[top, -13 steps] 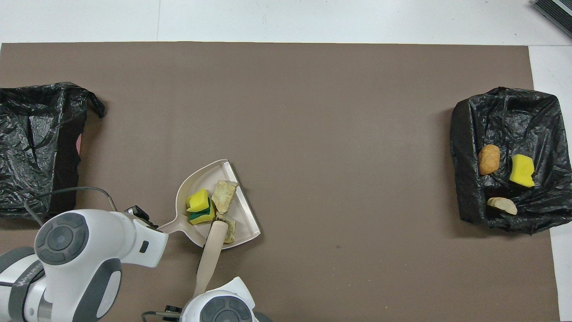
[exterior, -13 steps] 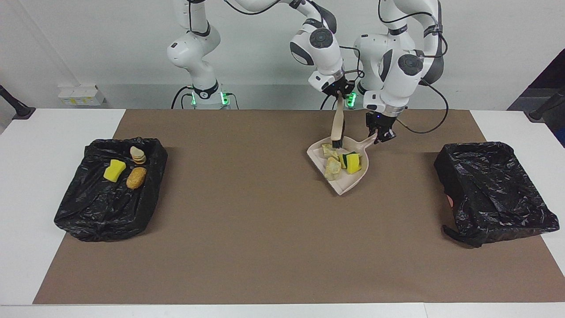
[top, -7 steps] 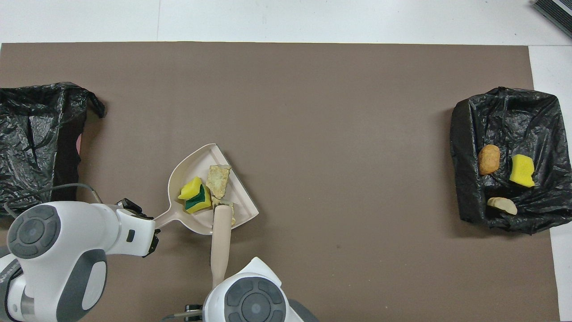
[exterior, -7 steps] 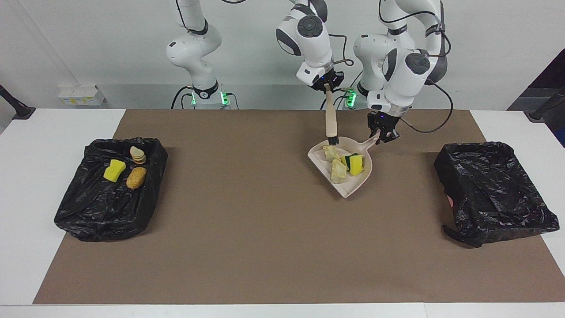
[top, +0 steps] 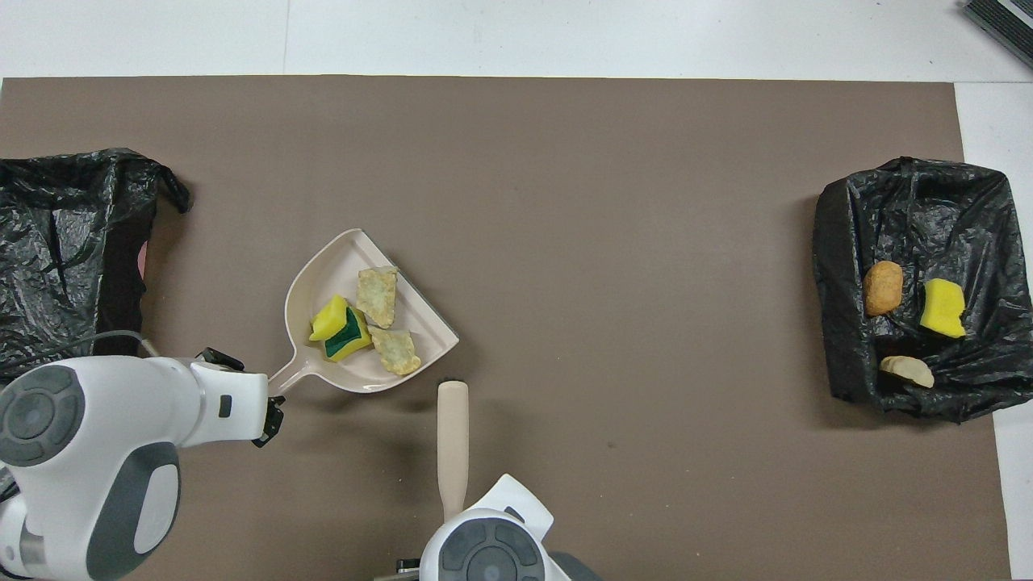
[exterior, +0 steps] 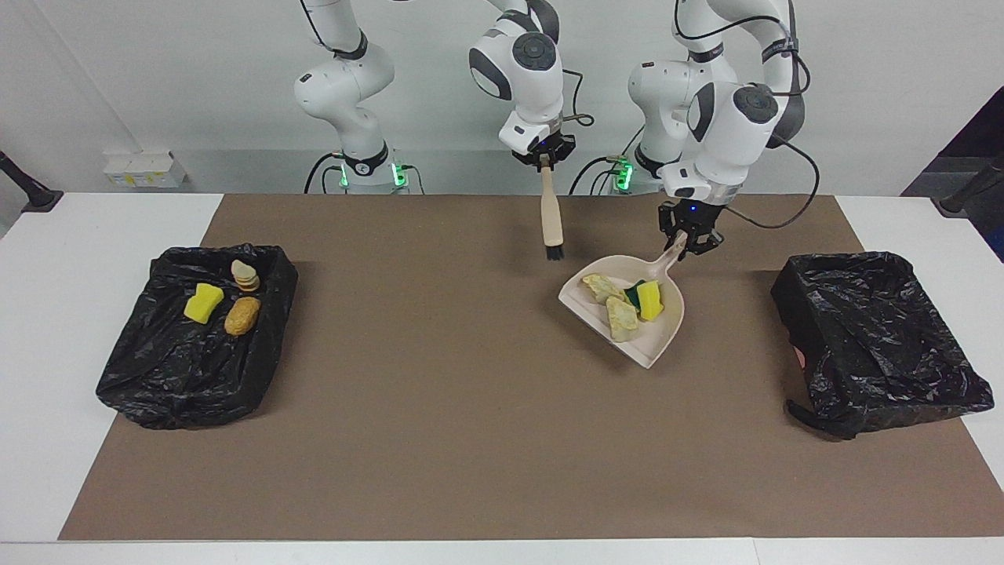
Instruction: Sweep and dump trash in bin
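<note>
Beige dustpan (exterior: 631, 314) clamped in left claw (exterior: 690, 239), brush (exterior: 552, 224) clamped in right claw (exterior: 543, 159), bare brown mat (exterior: 439, 408) between.

Brown mat (exterior: 439, 439) over a white table (exterior: 47, 329); white box (exterior: 141, 169) by the wall.

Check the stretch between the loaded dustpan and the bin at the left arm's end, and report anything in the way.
Nothing visible blocks it. The left gripper holds the dustpan, loaded with trash; only bare brown mat lies between it and that bin. The right gripper holds the brush clear.
</note>
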Motion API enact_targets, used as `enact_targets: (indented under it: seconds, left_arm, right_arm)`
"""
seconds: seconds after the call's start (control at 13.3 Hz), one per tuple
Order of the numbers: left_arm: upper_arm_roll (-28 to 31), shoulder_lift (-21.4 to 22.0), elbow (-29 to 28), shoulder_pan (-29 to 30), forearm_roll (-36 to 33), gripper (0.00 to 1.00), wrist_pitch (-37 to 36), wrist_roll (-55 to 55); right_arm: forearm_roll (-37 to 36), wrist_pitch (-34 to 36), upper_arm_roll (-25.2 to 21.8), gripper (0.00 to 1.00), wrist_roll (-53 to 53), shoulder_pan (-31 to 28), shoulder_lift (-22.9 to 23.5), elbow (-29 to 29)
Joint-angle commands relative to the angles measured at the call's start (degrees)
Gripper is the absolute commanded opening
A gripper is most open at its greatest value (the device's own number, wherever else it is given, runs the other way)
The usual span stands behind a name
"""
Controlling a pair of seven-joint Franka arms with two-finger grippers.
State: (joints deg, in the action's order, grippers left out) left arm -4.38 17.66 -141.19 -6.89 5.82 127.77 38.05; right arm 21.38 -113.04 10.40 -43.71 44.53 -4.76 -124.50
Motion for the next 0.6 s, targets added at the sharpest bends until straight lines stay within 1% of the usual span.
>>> enact_targets:
  seconds: [0.0, 0.15, 0.22, 0.38, 0.45, 0.53]
  left_arm:
    - [-0.2, -1.1, 4.7, 4.8, 0.8, 0.0, -0.9, -4.1]
    - [-0.2, -1.1, 8.0, 7.2, 0.8, 0.0, -4.6, -4.4]
    - [-0.2, -2.2, 11.2, 8.9, 0.8, 0.0, -8.2, -4.5]
    - [-0.1, -5.8, 19.2, 13.3, 0.7, 0.0, -19.2, -6.1]
    - [-0.1, -7.4, 22.9, 16.4, 0.5, 0.0, -23.3, -6.5]
    - [-0.1, -8.6, 25.8, 19.2, 0.5, 0.0, -25.4, -5.9]
  right_arm:
    - [-0.8, 1.7, 0.1, 0.0, -2.3, 0.6, -3.4, -3.8]
    - [-0.9, 1.5, 0.2, 0.0, -5.3, 2.8, -3.4, -5.5]
    - [-1.6, 0.9, 0.2, 0.0, -9.7, 5.7, -3.0, -6.2]
    - [-2.9, -2.3, 0.2, 0.0, -15.0, 8.3, -2.3, -7.3]
    - [-3.0, -3.9, 0.2, 0.0, -15.1, 9.7, -1.8, -8.2]
    - [-3.2, -5.8, 0.2, 0.0, -15.0, 10.7, -1.0, -9.2]
